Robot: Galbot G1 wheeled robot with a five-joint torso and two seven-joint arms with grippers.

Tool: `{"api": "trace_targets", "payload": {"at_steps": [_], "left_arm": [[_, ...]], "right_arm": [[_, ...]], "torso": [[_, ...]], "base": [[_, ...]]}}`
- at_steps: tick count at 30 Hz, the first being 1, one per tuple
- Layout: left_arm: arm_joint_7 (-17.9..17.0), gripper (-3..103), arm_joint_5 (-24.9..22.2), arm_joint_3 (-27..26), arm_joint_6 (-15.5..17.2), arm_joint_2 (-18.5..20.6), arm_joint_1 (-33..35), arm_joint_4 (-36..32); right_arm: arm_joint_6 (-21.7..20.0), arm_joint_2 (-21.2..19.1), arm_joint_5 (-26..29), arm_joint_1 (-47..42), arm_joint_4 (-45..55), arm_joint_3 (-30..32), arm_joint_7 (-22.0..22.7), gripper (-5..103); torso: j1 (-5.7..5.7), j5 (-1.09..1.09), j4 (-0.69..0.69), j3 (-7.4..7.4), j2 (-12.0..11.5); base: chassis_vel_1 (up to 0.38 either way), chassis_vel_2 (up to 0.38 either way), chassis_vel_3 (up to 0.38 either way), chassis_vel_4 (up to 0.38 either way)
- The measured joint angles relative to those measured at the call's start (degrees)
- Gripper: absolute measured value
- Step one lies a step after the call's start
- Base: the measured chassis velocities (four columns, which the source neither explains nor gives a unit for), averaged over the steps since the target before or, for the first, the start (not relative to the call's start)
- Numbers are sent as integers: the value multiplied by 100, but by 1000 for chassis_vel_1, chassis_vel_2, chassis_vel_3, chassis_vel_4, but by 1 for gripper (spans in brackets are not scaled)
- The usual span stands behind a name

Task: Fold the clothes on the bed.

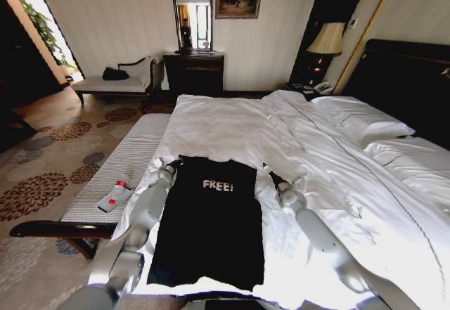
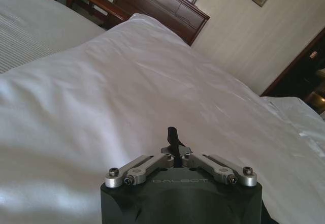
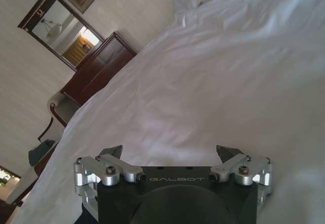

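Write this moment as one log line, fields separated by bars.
T-shirt: lying on bed, sleeves folded in | left tool: shut, at shirt's top left corner | right tool: open, at top right

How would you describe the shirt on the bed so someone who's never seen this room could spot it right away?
Find the large white bed with the dark headboard. At its near edge lies a T-shirt, flat on the white duvet between the robot's two arms. It is the one black item on the bedding, with white "FREE!" lettering.
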Motion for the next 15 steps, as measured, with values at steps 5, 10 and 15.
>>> {"api": "trace_targets", "payload": {"at_steps": [5, 10, 15], "left_arm": [[-2, 2, -1, -12, 1, 6, 9, -18], [-6, 2, -2, -27, 1, -2, 10, -36], [-11, 2, -4, -33, 1, -5, 1, -42]], "right_arm": [[-139, 211, 29, 127, -126, -186, -62, 100], [-182, 333, 31, 182, -184, -278, -64, 98], [-198, 337, -16, 187, -212, -312, -86, 85]], "torso": [[-1, 0, -1, -1, 0], [-2, -1, 0, -1, 0], [-2, 0, -2, -1, 1]], "base": [[0, 0, 0, 0], [0, 0, 0, 0], [0, 0, 0, 0]]}}
